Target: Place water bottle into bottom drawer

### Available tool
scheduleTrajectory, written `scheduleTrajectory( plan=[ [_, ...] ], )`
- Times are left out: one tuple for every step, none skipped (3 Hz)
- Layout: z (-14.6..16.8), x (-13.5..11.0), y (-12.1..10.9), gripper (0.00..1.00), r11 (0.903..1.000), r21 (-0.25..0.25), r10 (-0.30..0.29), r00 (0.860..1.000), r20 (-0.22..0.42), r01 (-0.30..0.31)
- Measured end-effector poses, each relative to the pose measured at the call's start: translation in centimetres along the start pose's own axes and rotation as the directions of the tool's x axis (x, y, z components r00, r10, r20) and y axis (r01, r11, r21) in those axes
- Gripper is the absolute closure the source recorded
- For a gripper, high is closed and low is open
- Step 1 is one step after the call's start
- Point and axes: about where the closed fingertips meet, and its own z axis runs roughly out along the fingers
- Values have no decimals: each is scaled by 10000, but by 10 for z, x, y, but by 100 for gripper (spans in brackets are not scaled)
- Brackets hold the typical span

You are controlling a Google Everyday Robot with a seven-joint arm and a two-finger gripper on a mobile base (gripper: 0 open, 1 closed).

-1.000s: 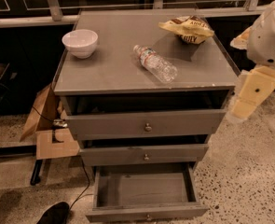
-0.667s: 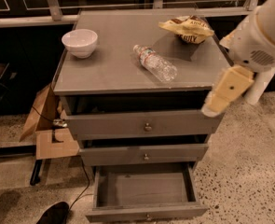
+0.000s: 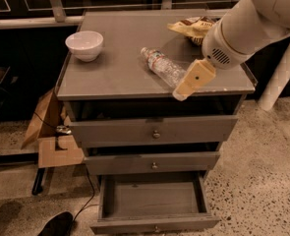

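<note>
We see the water bottle [image 3: 161,67] lying on its side on the grey cabinet top [image 3: 115,68], right of the middle, its white cap toward the back-left; its base end runs under the gripper [image 3: 182,92] in our view, and we cannot tell whether the two touch. The gripper hangs over the front right part of the top, slanting down toward the front edge, at the end of the white arm [image 3: 243,28] that comes in from the upper right; we cannot tell how wide the tool is set. The bottom drawer [image 3: 149,199] stands pulled well out with its floor bare; the middle drawer [image 3: 152,162] and the top drawer [image 3: 154,130] sit above it. A white bowl [image 3: 84,44] stands by the left edge, about midway between front and back, well apart from the bottle; a crumpled snack bag [image 3: 192,27] lies at the right back; a cardboard box [image 3: 50,134] lies on the floor to the left.
</note>
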Motion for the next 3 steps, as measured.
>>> scheduleTrajectory(
  plan=[
    [1,-3,-4,0,9982,183,570,9984,53,-571],
    [1,-3,-4,0,9982,179,565,9984,52,-566],
    [0,5,-8,0,9957,494,791,9969,-13,-789]
  ],
)
